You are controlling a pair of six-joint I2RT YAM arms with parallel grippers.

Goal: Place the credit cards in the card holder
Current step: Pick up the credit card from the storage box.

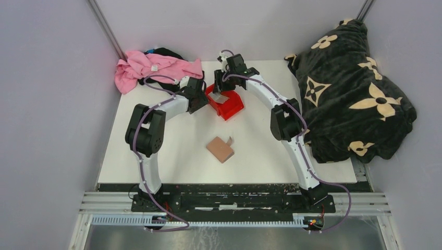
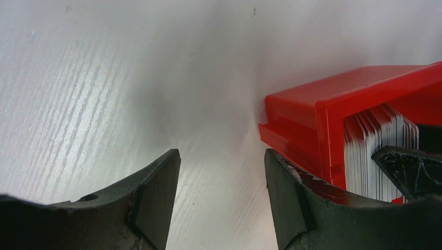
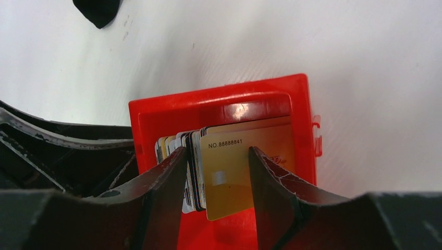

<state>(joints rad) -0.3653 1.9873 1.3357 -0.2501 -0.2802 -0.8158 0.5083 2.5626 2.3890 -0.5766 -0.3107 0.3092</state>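
Observation:
Several credit cards stand on edge in a red bin, with a gold-yellow card leaning at the front of the stack. My right gripper reaches down into the bin. It is open, its fingers straddling the gold card and a few cards behind it. My left gripper is open and empty, low over the table just outside the red bin, its right finger beside the bin's wall. The tan card holder lies folded mid-table, away from both grippers.
A pink cloth and a dark garment lie at the back left. A big black blanket with cream flowers covers the table's right side. The red bin sits at the back centre.

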